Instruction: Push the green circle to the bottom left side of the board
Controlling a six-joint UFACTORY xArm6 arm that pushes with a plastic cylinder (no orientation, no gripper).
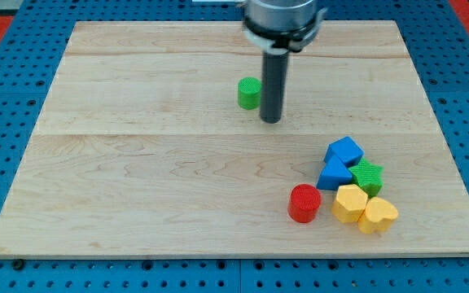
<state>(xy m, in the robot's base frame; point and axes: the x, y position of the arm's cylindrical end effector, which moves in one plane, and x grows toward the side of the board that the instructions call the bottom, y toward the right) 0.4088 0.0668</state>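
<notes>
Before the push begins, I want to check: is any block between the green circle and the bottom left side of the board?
No. The green circle has bare board toward the view's bottom left; my tip is just right of it.

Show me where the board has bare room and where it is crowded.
Bare: the whole left half, left of the green circle, and the board's bottom left. Crowded: bottom right, where the red cylinder, blue blocks, green block and yellow blocks cluster. My tip sits just right of the circle.

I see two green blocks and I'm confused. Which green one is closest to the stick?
The green circle, alone just left of my tip. The other green block, star-like, sits in the bottom-right cluster.
</notes>
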